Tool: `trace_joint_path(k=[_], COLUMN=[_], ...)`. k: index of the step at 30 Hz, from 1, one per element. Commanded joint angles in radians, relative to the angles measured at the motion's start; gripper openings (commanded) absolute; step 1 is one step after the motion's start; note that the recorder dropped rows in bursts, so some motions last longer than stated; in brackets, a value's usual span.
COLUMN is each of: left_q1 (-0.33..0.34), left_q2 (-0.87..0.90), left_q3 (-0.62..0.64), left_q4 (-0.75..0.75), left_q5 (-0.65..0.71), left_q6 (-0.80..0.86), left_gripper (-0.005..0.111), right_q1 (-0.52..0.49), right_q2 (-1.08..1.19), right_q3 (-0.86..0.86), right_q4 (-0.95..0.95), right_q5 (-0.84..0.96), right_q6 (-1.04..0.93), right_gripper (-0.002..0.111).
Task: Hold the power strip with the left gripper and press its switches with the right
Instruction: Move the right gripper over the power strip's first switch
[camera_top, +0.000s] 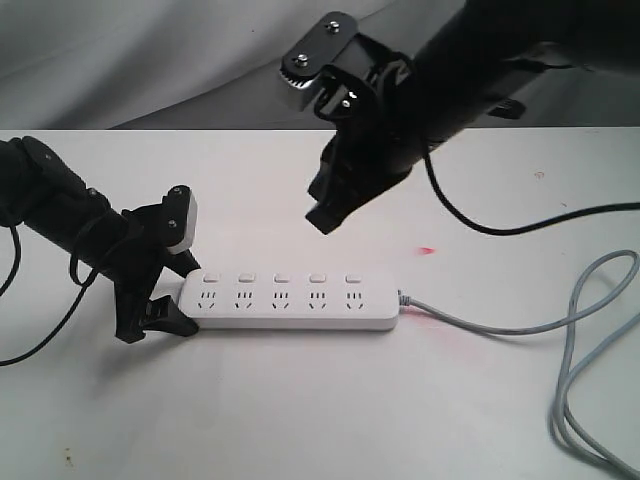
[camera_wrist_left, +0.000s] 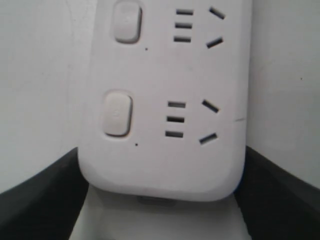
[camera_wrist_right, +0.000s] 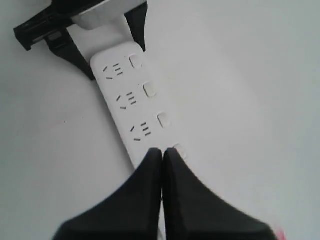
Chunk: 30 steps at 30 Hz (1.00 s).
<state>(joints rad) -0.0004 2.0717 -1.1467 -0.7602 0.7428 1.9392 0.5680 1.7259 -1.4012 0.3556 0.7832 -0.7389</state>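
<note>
On the matte white tabletop (camera_top: 300, 420), the long glossy white plastic power strip (camera_top: 300, 308) with rounded ends lies flat. At its end opposite the grey cable (camera_top: 520, 325), the black two-jaw left gripper (camera_top: 178, 295) clamps both long edges. Above its small rounded-rectangle switches (camera_top: 281, 278), the black right gripper (camera_top: 322, 222) hangs, its tapered jaws pressed together, empty

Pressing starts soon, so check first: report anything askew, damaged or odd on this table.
Nothing looks damaged. The power strip lies flat and straight, one end between the fingers of the left gripper. Only oddity: a small red mark on the table beyond the strip.
</note>
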Motion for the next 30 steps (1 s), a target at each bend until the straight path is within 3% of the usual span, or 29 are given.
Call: trace_joint_path(k=[1,5,14,20,25,30], left_q1=[-0.004,-0.004,-0.004,-0.004,-0.004,-0.004], left_q2=[0.009,0.009,0.009,0.009,0.009,0.009], left_q3=[0.001,0.001,0.001,0.001,0.001,0.001], left_q4=[0.017,0.017,0.017,0.017,0.017,0.017], left_q5=[-0.059,-0.059,-0.059,-0.059,-0.059,-0.059], left_q6=[0.006,0.006,0.006,0.006,0.006,0.006], left_gripper=[0.063,0.063,0.063,0.063,0.063,0.063], right_q1=[0.001,0.001,0.001,0.001,0.001,0.001], right_q2=[0.122,0.184,0.270,0.270,0.270,0.270], right_q3=[-0.076,-0.077,-0.077,-0.077,-0.077,-0.077], right_q4=[0.083,0.202,0.326,0.429,0.436,0.447], right_q5=[0.015,0.007,-0.008,-0.029,-0.057,-0.065], right_q6=[-0.156,-0.342,-0.390,-0.556,-0.570,-0.570], right_gripper=[0.000,0.000,0.000,0.001,0.027,0.038])
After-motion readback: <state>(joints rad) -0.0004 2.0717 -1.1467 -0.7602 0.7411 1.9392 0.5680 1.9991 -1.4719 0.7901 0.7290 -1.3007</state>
